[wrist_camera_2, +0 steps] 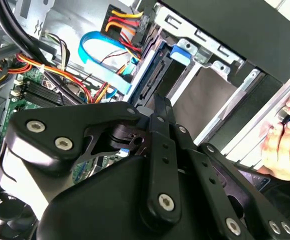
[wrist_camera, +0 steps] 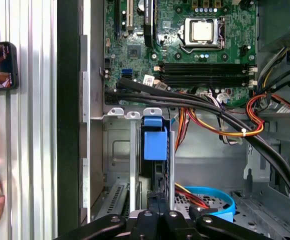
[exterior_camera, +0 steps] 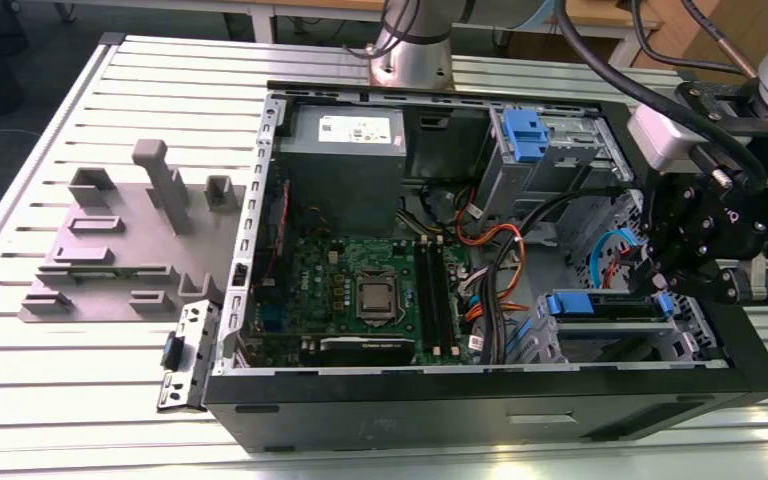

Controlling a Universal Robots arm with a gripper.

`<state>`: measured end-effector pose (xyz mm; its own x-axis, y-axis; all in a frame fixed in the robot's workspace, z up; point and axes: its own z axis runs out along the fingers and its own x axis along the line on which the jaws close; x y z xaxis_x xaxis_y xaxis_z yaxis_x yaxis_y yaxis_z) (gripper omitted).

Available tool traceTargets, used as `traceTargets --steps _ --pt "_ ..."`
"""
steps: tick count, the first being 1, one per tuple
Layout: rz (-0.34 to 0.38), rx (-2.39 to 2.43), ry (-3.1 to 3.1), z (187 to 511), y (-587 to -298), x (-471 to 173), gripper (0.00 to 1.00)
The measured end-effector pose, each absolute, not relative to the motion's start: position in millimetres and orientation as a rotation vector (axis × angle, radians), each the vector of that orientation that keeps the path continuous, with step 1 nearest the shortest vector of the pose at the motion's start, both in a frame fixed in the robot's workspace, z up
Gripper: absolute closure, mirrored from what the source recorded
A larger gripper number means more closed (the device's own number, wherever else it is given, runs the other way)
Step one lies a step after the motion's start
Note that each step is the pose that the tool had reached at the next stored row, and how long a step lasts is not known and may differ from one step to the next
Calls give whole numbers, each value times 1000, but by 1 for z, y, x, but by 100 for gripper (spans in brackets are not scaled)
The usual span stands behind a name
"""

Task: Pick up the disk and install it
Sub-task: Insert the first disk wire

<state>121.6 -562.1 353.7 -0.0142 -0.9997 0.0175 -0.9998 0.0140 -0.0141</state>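
One disk point(exterior_camera: 606, 306) sits in the bay point(exterior_camera: 687, 318) at the case's point(exterior_camera: 464, 405) 4 o'clock, exterior view; gripper point(exterior_camera: 659, 285) right at its 3 o'clock, closed and empty. Risk: disk jams crooked in bay, or arm snags cables point(wrist_camera: 185, 97) nearby.

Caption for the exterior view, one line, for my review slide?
Arm's gripper at the blue-framed disk inside the open computer case on a slatted table.
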Motion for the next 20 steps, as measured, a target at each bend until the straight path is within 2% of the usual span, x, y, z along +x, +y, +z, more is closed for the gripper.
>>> traceTargets --steps 10,20 --pt "35 2204 -2235 355 -561 135 89" --pt "35 2204 -2235 370 -560 136 89"
